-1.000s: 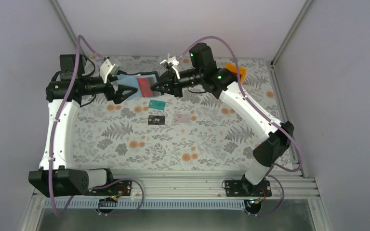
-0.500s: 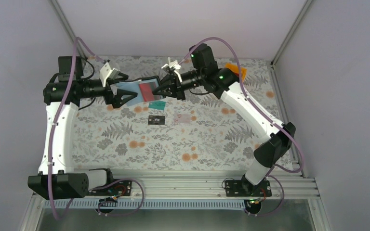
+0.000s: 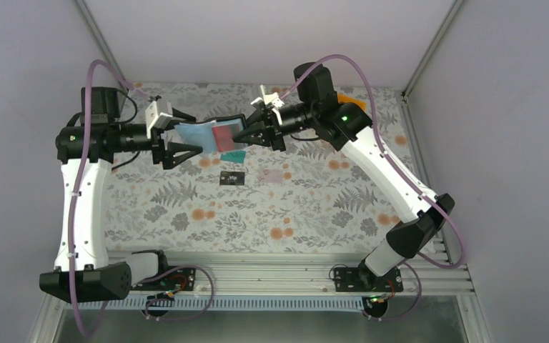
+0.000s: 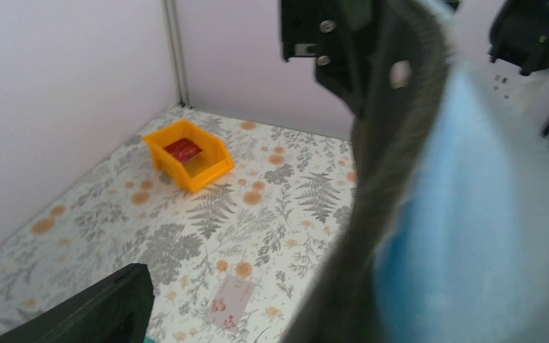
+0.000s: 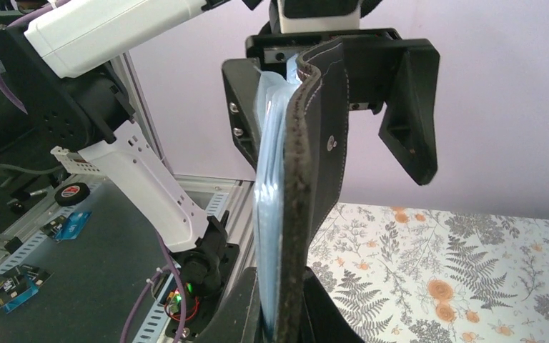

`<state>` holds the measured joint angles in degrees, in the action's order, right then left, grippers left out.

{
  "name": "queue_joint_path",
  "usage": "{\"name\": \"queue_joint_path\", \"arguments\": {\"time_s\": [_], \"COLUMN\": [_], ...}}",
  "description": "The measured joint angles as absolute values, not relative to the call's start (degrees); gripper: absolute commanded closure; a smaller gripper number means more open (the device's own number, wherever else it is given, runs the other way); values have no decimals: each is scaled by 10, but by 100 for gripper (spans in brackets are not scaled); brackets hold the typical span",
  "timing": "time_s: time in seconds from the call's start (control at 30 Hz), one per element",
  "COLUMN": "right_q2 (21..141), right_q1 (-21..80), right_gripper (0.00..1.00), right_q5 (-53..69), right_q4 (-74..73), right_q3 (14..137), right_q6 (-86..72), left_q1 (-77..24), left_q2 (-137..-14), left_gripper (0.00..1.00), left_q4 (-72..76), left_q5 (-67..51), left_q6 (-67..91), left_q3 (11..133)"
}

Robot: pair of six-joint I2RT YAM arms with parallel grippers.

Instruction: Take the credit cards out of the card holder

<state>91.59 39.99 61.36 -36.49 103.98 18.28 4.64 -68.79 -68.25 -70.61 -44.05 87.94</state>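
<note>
On the counter [image 3: 207, 214] the black card [image 3: 232, 177] and pink card [image 3: 273, 175] lie apart, with the teal card [image 3: 237, 154] just beyond. Above it the card holder [image 3: 207, 131] hangs in the air, a little further right than a second ago. The right hand [image 3: 251, 133] is clamped on its right edge. The left hand [image 3: 189, 133] is spread wide astride its left end. Farthest off, the right arm partly hides the orange bin [image 4: 201, 174].
</note>
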Motion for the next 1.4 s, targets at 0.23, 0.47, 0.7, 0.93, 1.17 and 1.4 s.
{"name": "queue_joint_path", "arguments": {"time_s": [0.23, 0.47, 0.7, 0.93, 1.17, 1.4], "right_q2": [916, 920, 928, 928, 901, 865], "right_q1": [400, 400, 399, 385, 320, 323], "right_gripper": [94, 94, 93, 52, 40, 30], "right_q5": [615, 615, 610, 593, 567, 558], "right_q4": [-365, -362, -362, -341, -288, -242], "right_q3": [1040, 1044, 1048, 1040, 961, 947], "right_q6": [180, 170, 170, 144, 100, 67], "left_q1": [46, 46, 47, 47, 47, 48], "left_q2": [-682, -684, -688, -687, -688, -693], "left_gripper": [16, 43, 97, 98, 98, 98], "left_q4": [-747, -745, -716, -673, -608, -589], "left_q5": [-760, -773, -770, -750, -671, -598], "left_q6": [-514, -503, -470, -420, -328, -281], "left_q3": [894, 894, 888, 878, 870, 898]}}
